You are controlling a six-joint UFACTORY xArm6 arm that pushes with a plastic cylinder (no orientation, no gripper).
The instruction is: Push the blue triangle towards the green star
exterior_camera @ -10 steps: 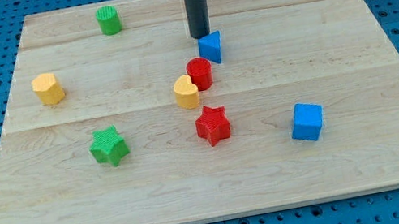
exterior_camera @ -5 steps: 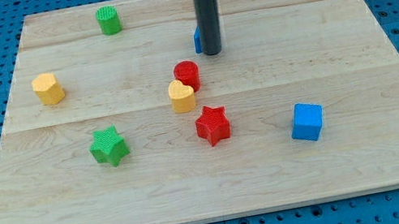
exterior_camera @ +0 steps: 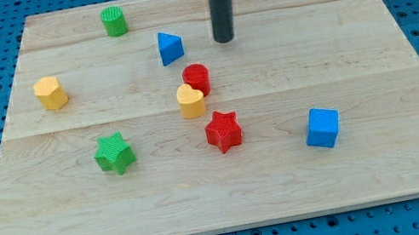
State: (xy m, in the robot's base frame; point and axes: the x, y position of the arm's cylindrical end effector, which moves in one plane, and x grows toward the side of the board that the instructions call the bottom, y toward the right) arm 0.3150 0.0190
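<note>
The blue triangle (exterior_camera: 169,47) sits on the wooden board (exterior_camera: 371,54) left of centre near the view's top. The green star (exterior_camera: 115,153) lies lower left, well apart from it. My tip (exterior_camera: 224,40) is to the right of the blue triangle, a clear gap between them, not touching any block.
A red cylinder (exterior_camera: 197,78) touches a yellow heart (exterior_camera: 191,101) just below the triangle. A red star (exterior_camera: 223,131) lies below them. A blue cube (exterior_camera: 322,128) is at lower right. A green cylinder (exterior_camera: 114,21) is at top left, a yellow block (exterior_camera: 50,93) at left.
The blue triangle has slid left, from beside the rod to left of it. The red cylinder and yellow heart shifted slightly left. My tip moved a little right.
</note>
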